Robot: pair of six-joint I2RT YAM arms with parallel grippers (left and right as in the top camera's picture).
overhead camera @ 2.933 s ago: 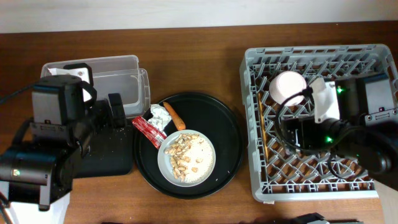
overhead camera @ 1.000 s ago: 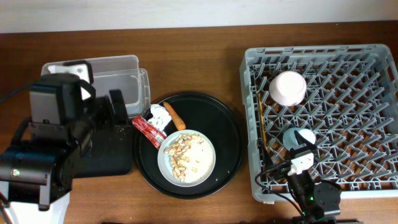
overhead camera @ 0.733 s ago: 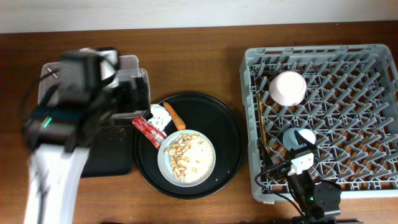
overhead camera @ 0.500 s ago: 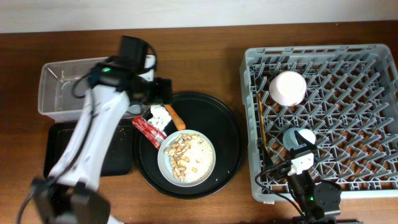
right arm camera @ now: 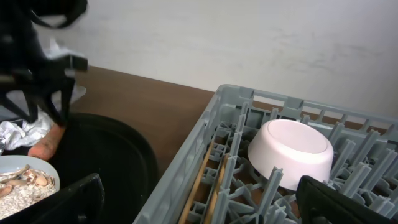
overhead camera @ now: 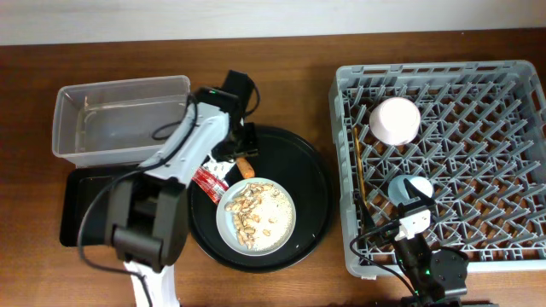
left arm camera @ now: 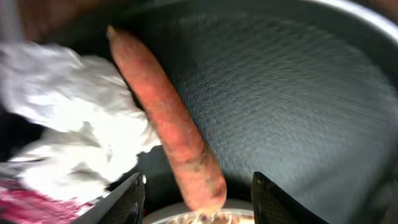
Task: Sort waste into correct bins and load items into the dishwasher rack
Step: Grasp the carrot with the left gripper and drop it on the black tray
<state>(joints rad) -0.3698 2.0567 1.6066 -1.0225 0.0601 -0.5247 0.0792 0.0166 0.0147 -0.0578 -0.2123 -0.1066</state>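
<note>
left gripper (left arm camera: 202, 199): part open, right over carrot piece (left arm camera: 165, 118) | white tissue (left arm camera: 74, 124): touching carrot piece | right gripper (right arm camera: 205, 202): spread wide, far from carrot piece

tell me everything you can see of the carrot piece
The carrot piece is a long, slender orange carrot, dull and slightly blotched, tapering to one end. It lies flat on the round black tray, its side against the crumpled white tissue, thick end by the plate. The left gripper straddles it, jaws open.
</note>
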